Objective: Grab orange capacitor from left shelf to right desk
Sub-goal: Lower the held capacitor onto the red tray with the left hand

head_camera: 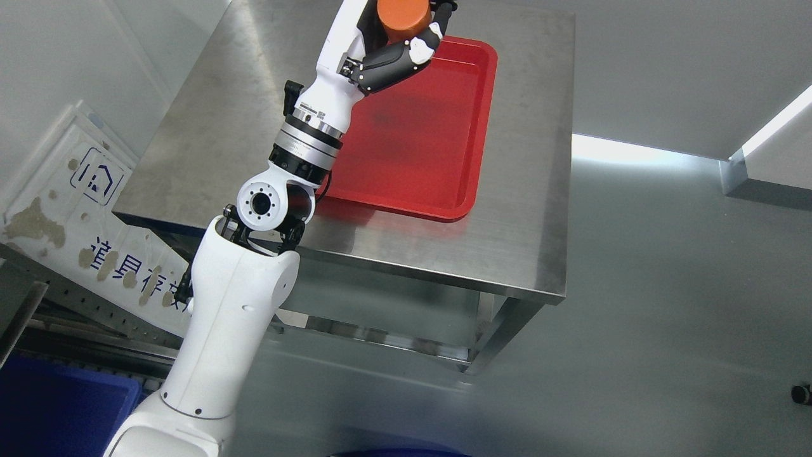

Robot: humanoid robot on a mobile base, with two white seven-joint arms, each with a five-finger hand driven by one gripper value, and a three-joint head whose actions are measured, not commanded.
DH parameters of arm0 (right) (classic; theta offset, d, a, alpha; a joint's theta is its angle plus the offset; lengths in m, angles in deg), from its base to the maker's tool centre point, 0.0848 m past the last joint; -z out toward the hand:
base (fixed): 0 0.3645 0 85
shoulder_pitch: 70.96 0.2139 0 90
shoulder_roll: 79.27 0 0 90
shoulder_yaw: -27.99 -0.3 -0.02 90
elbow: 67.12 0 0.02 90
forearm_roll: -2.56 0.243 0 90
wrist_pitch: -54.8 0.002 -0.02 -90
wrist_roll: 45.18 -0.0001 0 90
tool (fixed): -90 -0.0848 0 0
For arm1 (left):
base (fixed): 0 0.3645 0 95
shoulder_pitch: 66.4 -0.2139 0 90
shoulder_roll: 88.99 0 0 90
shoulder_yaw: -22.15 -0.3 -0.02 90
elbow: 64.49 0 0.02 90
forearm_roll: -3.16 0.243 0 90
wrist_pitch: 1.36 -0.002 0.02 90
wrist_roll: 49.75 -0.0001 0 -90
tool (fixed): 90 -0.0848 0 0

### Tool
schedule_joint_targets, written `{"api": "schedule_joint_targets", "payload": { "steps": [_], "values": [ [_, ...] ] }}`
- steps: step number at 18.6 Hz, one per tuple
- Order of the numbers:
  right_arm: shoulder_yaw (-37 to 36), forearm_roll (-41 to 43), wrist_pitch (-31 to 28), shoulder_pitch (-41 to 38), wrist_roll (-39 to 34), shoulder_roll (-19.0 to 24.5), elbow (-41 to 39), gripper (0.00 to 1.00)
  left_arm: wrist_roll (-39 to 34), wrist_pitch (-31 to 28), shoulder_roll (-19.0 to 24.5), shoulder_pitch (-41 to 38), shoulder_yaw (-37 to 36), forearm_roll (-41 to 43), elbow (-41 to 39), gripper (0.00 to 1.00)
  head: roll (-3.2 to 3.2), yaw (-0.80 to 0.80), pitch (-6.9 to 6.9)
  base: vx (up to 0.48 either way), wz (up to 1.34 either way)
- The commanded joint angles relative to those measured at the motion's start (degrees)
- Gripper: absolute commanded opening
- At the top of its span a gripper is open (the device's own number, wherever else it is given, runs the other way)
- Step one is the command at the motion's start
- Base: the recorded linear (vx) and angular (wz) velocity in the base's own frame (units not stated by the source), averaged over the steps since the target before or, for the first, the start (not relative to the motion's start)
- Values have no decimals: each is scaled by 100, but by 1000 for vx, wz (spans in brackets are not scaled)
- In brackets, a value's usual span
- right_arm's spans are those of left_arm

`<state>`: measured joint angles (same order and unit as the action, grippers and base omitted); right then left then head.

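My left arm rises from the lower left and reaches across the steel desk (520, 209). Its hand (406, 35) is at the top edge of the head view, fingers curled around the orange capacitor (401, 16), a round orange cylinder cut off by the frame's top. The hand holds it above the far end of the red tray (431, 146), which lies on the desk with nothing else visible in it. The black thumb (390, 63) presses under the capacitor. No right arm shows.
A white sign board (82, 216) with blue print leans at the left beside the desk. A blue bin (57, 406) sits at the lower left corner. Grey floor stretches to the right of the desk.
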<state>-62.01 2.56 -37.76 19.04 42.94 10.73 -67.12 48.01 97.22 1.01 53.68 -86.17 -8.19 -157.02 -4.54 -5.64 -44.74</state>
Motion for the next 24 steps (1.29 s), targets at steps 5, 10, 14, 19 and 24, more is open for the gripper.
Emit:
{"api": "schedule_joint_targets", "payload": {
  "steps": [5, 10, 14, 19, 24],
  "values": [
    [-62, 0, 10, -9, 3, -100, -193, 100, -3, -286, 100, -810, -5, 203, 95, 6, 0, 0, 0, -2, 0],
    [-62, 0, 10, -9, 3, -100, -193, 100, -3, -278, 100, -627, 170, 221, 262, 10, 0, 0, 0, -8, -1],
    [-62, 0, 1, -9, 3, -100, -193, 100, -20, -278, 100, -284, 240, 221, 341, 11, 0, 0, 0, 0, 0],
    [-62, 0, 10, -9, 3, -100, -193, 100, -12, -269, 100, -11, 259, 221, 868, 11, 0, 0, 0, 0, 0],
    [-62, 0, 1, -9, 3, -100, -193, 100, -12, -304, 100, 138, -5, 213, 1027, 11, 0, 0, 0, 0, 0]
  ]
}}
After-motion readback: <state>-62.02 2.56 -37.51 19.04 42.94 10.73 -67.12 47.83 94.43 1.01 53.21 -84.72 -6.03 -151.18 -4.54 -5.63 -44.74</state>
